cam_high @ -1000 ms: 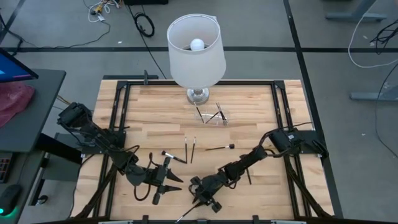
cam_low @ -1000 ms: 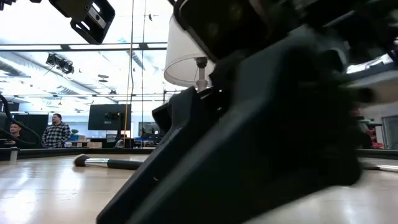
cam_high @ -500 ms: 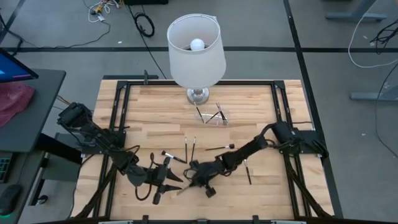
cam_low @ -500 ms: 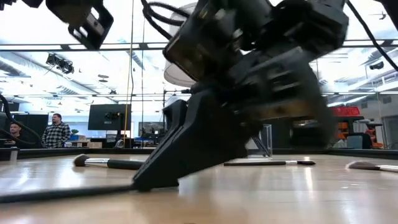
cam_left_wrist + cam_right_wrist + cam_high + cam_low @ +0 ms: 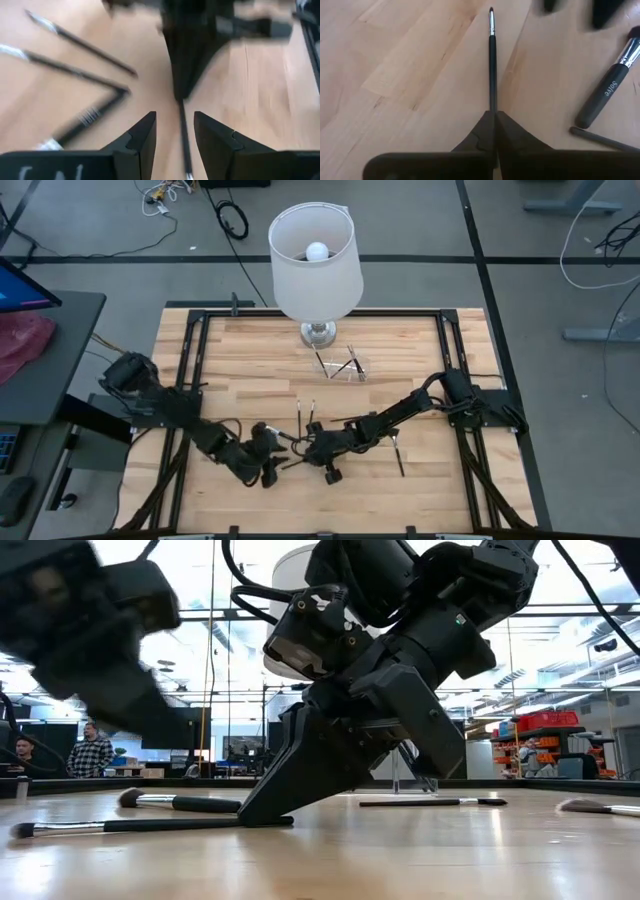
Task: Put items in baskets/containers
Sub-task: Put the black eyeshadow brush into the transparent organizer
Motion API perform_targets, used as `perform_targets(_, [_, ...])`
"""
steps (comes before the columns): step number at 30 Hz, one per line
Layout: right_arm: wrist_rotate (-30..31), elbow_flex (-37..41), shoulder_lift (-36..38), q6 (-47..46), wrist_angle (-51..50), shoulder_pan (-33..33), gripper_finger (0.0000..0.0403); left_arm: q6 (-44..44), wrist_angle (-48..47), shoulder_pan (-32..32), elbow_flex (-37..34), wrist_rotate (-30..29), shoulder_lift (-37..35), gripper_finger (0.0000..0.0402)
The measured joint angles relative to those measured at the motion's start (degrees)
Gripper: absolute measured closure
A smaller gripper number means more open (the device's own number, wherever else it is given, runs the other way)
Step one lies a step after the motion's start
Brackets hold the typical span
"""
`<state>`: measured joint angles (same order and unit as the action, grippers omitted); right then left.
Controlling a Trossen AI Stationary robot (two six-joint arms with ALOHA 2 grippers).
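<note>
At the near edge of the pale wooden table the right gripper has its jaws pressed together on one end of a thin black makeup brush with a small pointed tip, whose free length lies flat on the wood. Just beside it the left gripper hovers low with its jaws parted a little around nothing, the same brush lying on the table below them. Other slim dark-handled brushes lie scattered a little farther back. The small clear plastic box, with a few brushes in it, stands far off beside the foot of the white-shaded table lamp. The step in hand seems to be picking up; next the brush must be lifted clear, carried back across the table, and dropped in.
</note>
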<state>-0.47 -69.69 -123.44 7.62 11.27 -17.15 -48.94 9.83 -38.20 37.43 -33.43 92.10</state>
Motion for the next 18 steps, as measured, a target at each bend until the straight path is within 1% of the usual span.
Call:
perform_targets(3, [-0.13, 0.0, 0.0, 0.0, 0.06, 0.08, 0.0398, -1.85, 1.95, -2.19, 0.0, -0.54, 3.93, 0.0267])
perform_targets(10, [-0.2, 0.0, -0.02, -0.02, 0.39, 0.39, 0.0397, -7.48, 2.53, -6.52, 0.02, -6.89, 8.17, 0.0267])
perform_targets(18, [-0.29, 0.0, -0.02, -0.82, 0.56, 0.48, 0.0397, -10.89, 2.58, -9.04, 0.04, -8.23, 11.03, 0.0267])
